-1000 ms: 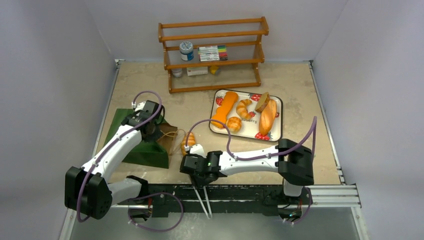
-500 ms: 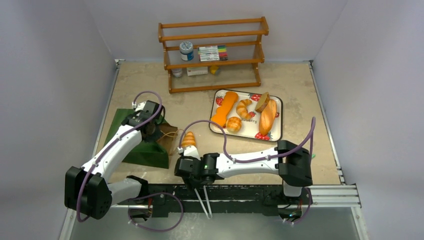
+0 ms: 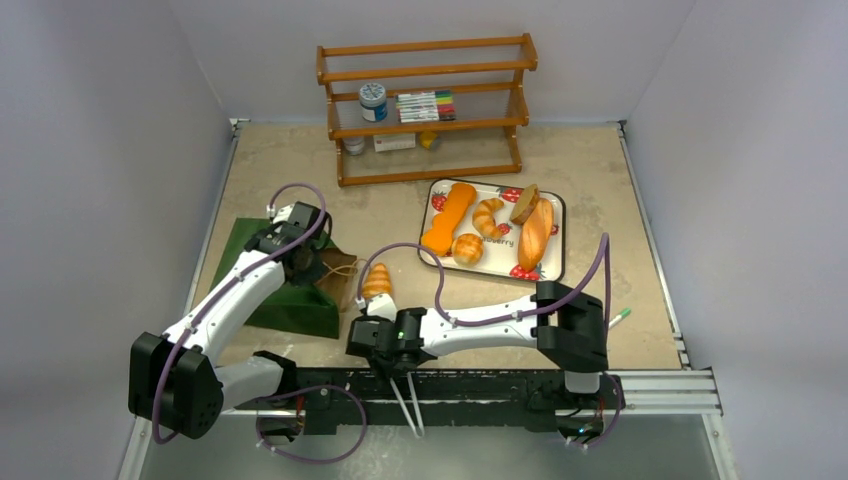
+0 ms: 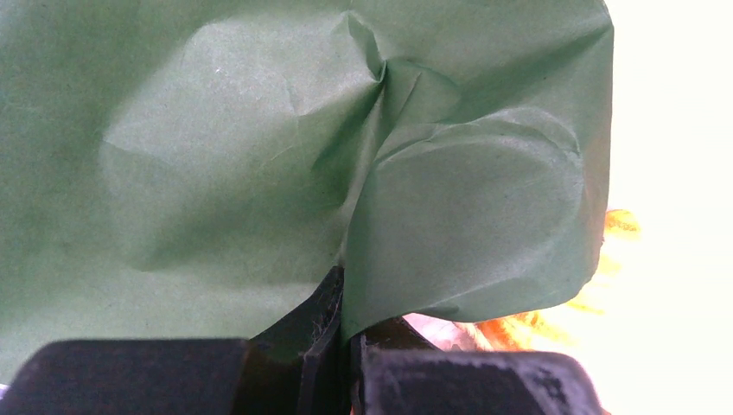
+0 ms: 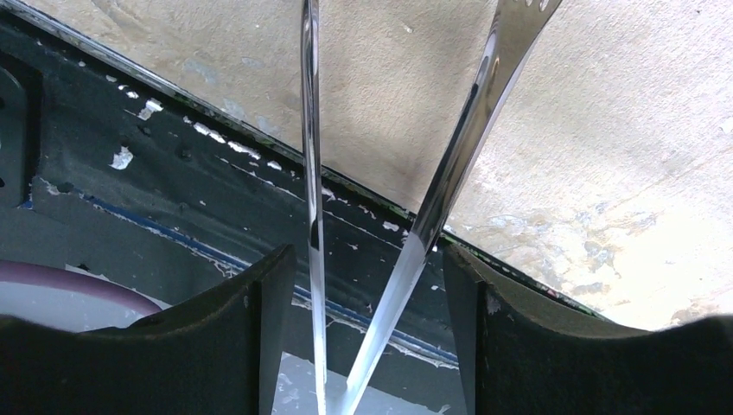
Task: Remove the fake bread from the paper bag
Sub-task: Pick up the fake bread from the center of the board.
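Note:
The dark green paper bag (image 3: pixel 268 275) lies at the table's left with its brown mouth facing right. My left gripper (image 3: pixel 304 258) is shut on a fold of the bag's green paper (image 4: pixel 259 156) near the mouth. One golden toy bread (image 3: pixel 377 280) lies on the table just right of the mouth. My right gripper (image 3: pixel 392 358) is open and empty over the near edge, below that bread. Two metal tong arms (image 5: pixel 449 173) show between its fingers (image 5: pixel 268 303), not gripped. The other breads lie on the strawberry tray (image 3: pixel 553 212): long orange piece (image 3: pixel 448 218), croissant (image 3: pixel 488 216), bun (image 3: pixel 467 248).
A tan loaf (image 3: pixel 536 233) and a darker piece (image 3: pixel 523 202) are also on the tray. A wooden shelf rack (image 3: pixel 425 105) with a jar and markers stands at the back. A green pen (image 3: pixel 620 315) lies at the right. A black rail (image 3: pixel 480 385) runs along the near edge.
My right gripper has barely moved and is still just below the golden bread, which stays on the table. The left gripper keeps its hold on the bag.

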You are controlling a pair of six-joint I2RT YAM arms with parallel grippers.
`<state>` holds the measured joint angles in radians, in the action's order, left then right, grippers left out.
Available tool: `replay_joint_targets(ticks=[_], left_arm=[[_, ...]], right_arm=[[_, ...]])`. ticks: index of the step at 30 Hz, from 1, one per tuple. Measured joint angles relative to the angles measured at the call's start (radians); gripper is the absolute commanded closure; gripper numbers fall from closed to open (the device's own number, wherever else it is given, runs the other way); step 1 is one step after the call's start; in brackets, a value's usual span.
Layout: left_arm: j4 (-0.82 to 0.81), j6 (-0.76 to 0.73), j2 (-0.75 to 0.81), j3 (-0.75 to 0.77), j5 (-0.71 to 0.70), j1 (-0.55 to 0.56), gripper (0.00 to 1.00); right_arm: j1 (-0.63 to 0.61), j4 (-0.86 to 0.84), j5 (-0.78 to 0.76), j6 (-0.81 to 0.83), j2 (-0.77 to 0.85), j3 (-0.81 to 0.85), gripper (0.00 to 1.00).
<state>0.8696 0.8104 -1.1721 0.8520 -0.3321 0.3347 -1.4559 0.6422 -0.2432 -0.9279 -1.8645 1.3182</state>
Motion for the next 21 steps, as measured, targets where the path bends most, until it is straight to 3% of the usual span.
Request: replay_joint_targets(ticks=[8, 16, 21], left_arm=[[-0.001, 0.0, 0.0, -0.001, 0.003, 0.003, 1.0], [-0.018, 0.003, 0.0, -0.017, 0.004, 0.013, 1.0], [-0.021, 0.018, 0.0, -0.017, 0.002, 0.014, 1.0]], right_arm=[[0.004, -0.023, 0.002, 0.003, -0.037, -0.006, 0.45], [0.033, -0.083, 0.022, 0.001, -0.042, -0.039, 0.72], [0.039, -0.098, 0.022, -0.007, -0.011, -0.075, 0.79]])
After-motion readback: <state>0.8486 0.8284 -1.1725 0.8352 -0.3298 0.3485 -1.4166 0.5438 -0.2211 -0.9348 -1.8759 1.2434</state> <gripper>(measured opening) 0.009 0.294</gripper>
